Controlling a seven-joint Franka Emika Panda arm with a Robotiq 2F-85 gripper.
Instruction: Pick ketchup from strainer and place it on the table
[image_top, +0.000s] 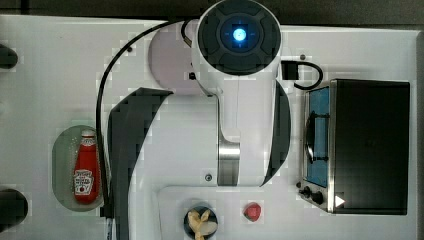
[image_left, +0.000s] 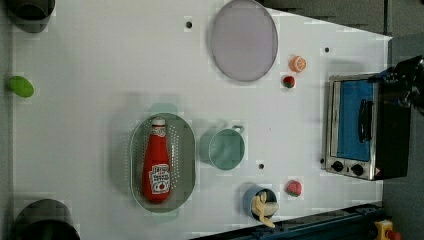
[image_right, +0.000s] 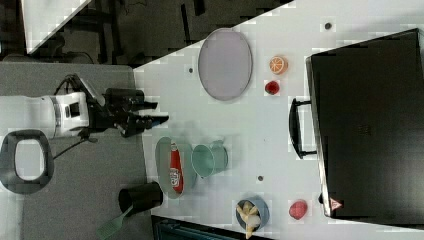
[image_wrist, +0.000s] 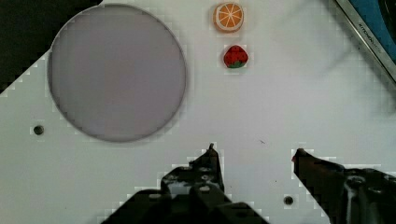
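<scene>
Left view. White worktop carrying a pale green perforated strainer, in which the red ketchup bottle lies lengthwise, white cap toward the top. Just beside it, at the left view's right, a teal cup. A grey-lilac plate lies near the top; a toaster oven stands at the left view's right.

Top, left, right views overhead, sharing table; wrist cam closer
</scene>
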